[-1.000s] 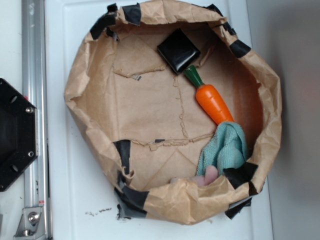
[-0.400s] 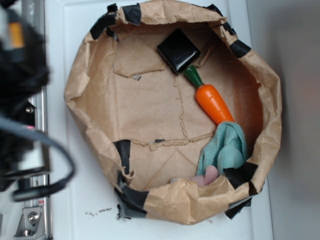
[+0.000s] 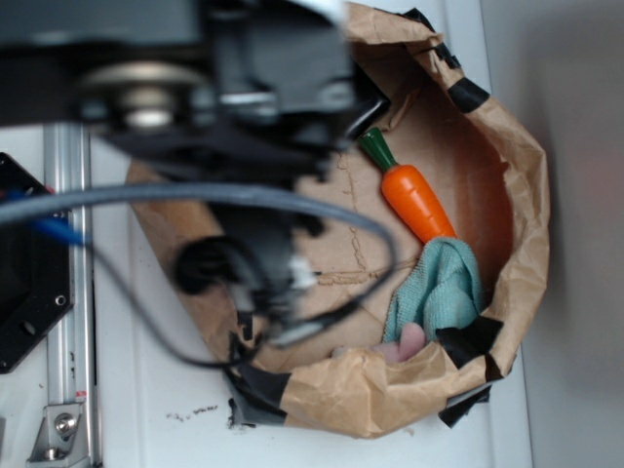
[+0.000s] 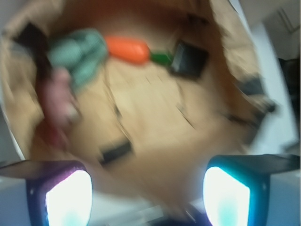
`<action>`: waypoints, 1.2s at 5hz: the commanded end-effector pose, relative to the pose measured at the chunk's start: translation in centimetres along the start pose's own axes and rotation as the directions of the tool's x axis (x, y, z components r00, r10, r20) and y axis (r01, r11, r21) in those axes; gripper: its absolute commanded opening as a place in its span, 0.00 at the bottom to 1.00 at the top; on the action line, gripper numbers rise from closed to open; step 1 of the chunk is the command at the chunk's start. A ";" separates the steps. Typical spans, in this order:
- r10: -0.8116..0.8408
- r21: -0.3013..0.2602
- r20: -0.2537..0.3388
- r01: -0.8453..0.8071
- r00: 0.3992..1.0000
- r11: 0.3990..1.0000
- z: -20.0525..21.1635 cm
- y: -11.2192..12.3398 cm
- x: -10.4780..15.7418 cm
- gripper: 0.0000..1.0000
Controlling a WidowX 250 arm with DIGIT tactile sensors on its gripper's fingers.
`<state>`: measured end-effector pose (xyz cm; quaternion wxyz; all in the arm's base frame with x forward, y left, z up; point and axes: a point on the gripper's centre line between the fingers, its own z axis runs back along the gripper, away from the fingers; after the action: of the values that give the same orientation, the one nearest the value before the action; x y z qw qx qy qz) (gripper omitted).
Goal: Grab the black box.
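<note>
In the wrist view the black box (image 4: 189,59) lies flat on the floor of the brown paper bag (image 4: 155,122), touching the green top of a toy carrot (image 4: 127,49). My gripper (image 4: 148,193) is open, its two lit fingertips far apart at the bottom edge, with nothing between them. It hangs above the bag's near rim, well away from the box. The view is blurred by motion. In the exterior view the blurred arm (image 3: 244,146) covers the bag's upper left and partly hides the box.
Inside the bag a teal cloth (image 3: 439,288) lies by the carrot (image 3: 414,200), with a pink object (image 3: 405,343) under it. Black tape patches dot the bag's rim (image 3: 507,175). A black octagonal plate (image 3: 24,263) and a metal rail (image 3: 68,322) stand at the left.
The arm has swept in from the left edge to over the bag and now partly hides the black box in the exterior view. The objects in the bag have not moved.
</note>
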<state>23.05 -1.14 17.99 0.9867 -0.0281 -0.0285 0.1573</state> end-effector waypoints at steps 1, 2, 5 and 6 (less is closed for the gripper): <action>0.226 -0.176 0.327 -0.176 0.918 0.969 -2.1 -0.2 3.0 1.00; 0.341 -0.188 0.393 -0.288 0.854 0.939 -3.5 0.5 4.0 1.00; 0.399 -0.179 0.340 -0.357 0.852 0.917 -5.0 5.1 6.1 1.00; 0.399 -0.179 0.340 -0.357 0.852 0.917 -5.0 5.1 6.1 1.00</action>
<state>26.69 4.14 11.35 0.9177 -0.0531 -0.1934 0.3430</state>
